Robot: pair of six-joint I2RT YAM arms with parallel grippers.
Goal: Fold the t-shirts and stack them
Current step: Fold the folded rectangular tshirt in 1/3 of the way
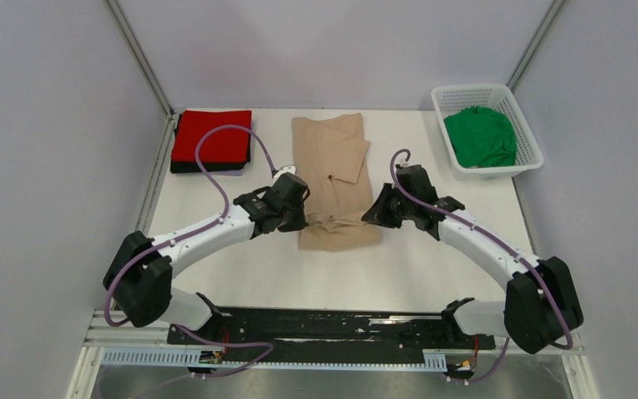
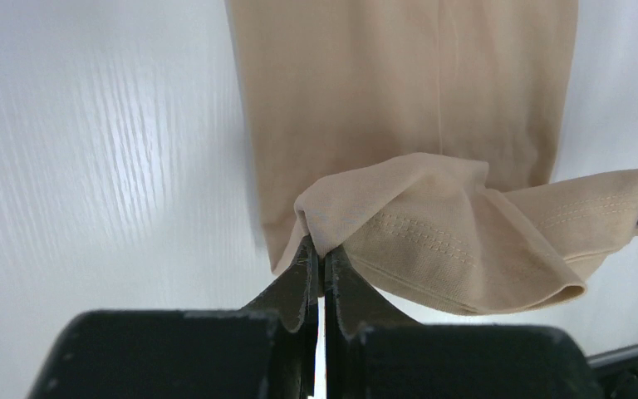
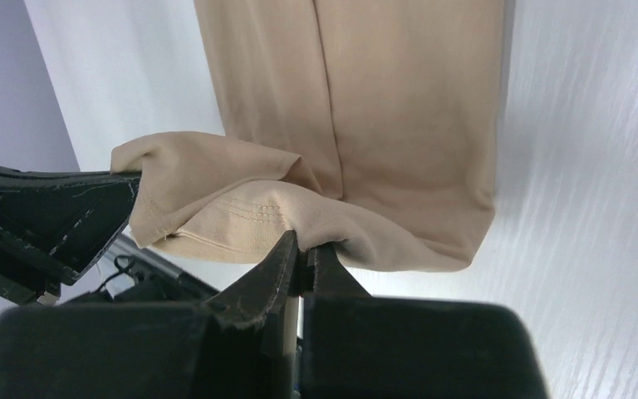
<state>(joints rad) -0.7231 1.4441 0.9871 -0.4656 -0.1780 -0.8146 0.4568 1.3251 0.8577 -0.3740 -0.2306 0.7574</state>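
- The left claw [image 2: 322, 262] is pinched tight on a near hem corner of the beige-tan soft cloth t-shirt [image 1: 330, 158].
- The right claw [image 3: 303, 249] clamps the other corner, with the hem bunched between the two.
- Beyond both claws, the rest of the shirt lies flat on the white surface [image 1: 241, 266].
- Beyond the left claw, to its left, a folded red t-shirt [image 1: 213, 135] tops a black t-shirt [image 1: 184, 167].
- Beyond the right claw, to its right, a crumpled green t-shirt [image 1: 480, 135] fills a white plastic lattice basket [image 1: 486, 89].

The beige t-shirt [image 2: 399, 83] is soft matt cloth with stitched hems — the table [image 2: 91, 166] a faintly grained, semi-gloss surface. The basket [image 1: 528, 141] is white plastic lattice; the left gripper [image 2: 322, 264] has matt black, scuffed fingers.
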